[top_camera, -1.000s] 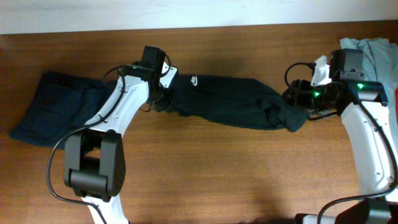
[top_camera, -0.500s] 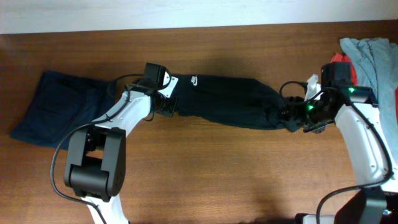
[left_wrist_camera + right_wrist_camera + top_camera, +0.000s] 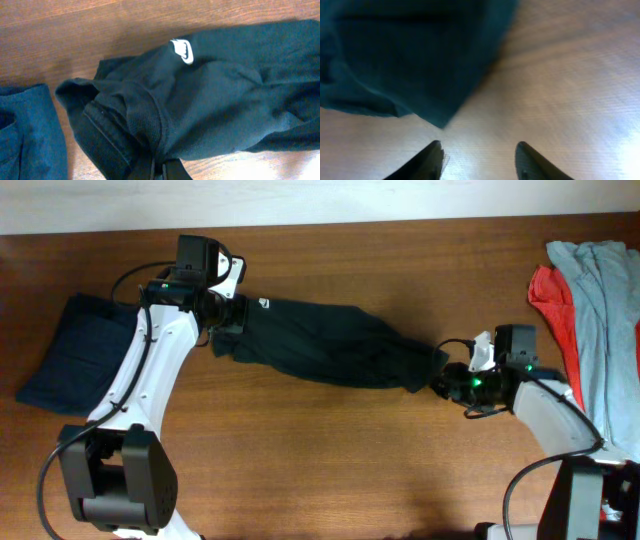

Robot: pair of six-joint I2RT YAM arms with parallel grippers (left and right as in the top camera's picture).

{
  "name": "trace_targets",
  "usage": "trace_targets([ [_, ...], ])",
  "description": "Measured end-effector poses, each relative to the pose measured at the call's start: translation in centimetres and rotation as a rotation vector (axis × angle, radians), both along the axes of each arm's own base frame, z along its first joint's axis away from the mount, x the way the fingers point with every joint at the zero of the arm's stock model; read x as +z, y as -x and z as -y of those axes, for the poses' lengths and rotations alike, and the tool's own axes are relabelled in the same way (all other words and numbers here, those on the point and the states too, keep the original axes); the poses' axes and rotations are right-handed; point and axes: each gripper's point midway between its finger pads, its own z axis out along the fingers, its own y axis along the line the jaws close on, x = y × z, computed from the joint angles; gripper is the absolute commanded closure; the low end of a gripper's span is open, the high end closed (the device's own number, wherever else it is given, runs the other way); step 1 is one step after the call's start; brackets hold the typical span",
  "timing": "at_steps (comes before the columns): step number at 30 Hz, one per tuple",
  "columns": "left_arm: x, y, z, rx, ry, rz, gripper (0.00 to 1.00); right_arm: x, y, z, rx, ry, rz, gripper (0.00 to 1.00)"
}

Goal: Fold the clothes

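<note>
The clothes, a black T-shirt (image 3: 320, 345), lie bunched in a long strip across the middle of the table. Its white logo (image 3: 182, 51) shows near the left end. My left gripper (image 3: 226, 313) is shut on that left end, and in the left wrist view the fabric (image 3: 200, 100) is pinched between the fingertips (image 3: 172, 171) at the bottom edge. My right gripper (image 3: 447, 381) sits just past the strip's right end. Its jaws are open in the right wrist view (image 3: 479, 160), with only bare wood between them and the shirt's corner (image 3: 440, 117) just ahead.
A folded navy garment (image 3: 80, 350) lies at the far left, close behind my left arm. A light grey garment (image 3: 595, 290) and a red one (image 3: 545, 290) lie heaped at the right edge. The table's far edge (image 3: 400, 222) runs along the top.
My left gripper has shut on the shirt's left end and pulled the strip leftward along the table. My right gripper has come down near the right end and moved left.
</note>
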Motion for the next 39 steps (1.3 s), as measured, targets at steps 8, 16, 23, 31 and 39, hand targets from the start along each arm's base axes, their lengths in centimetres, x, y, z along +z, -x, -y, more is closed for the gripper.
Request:
trace_targets([
  [8,-0.4,0.9,-0.1,0.000,-0.005,-0.039,1.00,-0.8,-0.8,-5.2,0.143,-0.087,0.158,0.45],
  [16,-0.4,0.9,-0.1,0.000,-0.005,-0.039,1.00,-3.3,-0.9,-6.1,0.109,-0.002,0.099,0.44],
  [23,-0.4,1.1,-0.1,0.000,-0.006,-0.046,1.00,-3.1,-0.8,-6.1,0.091,-0.009,0.083,0.43],
  [31,-0.5,1.1,-0.2,0.000,-0.007,-0.050,1.00,-3.2,-1.9,-5.2,0.059,0.039,0.126,0.96],
  [39,0.5,1.6,-0.6,0.010,-0.027,-0.040,1.00,3.0,-0.6,-4.3,0.039,0.085,0.136,0.96],
])
